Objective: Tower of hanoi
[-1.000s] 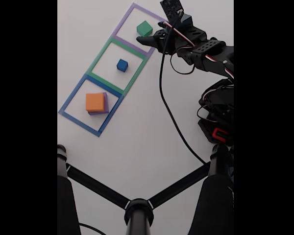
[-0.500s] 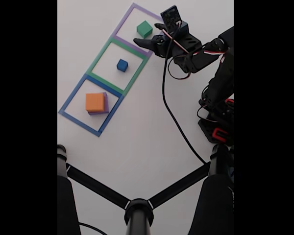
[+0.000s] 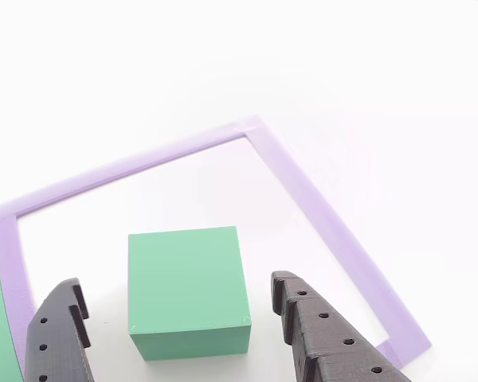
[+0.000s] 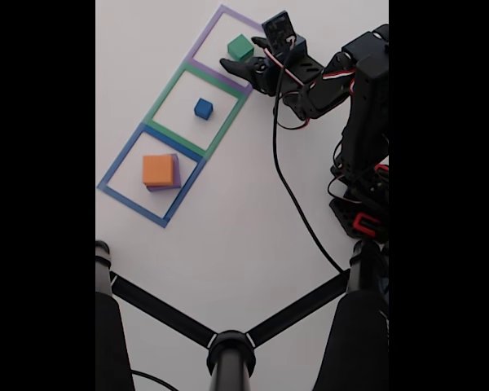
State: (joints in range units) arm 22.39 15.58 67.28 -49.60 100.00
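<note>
Fingers (image 3: 307, 330) spread wide now flank my green cube (image 3: 188, 290), closer than a second ago, not touching it. It sits square inside the purple outline (image 3: 303, 187), no long axis.

A plain white tabletop (image 4: 228, 228) under bright, even light, with black tripod legs (image 4: 228, 342) in front.

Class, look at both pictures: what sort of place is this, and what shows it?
Probably a hobby or lab robot bench: a plain white table with taped square outlines, small coloured blocks like the green cube, and a wired arm whose gripper is open.
</note>
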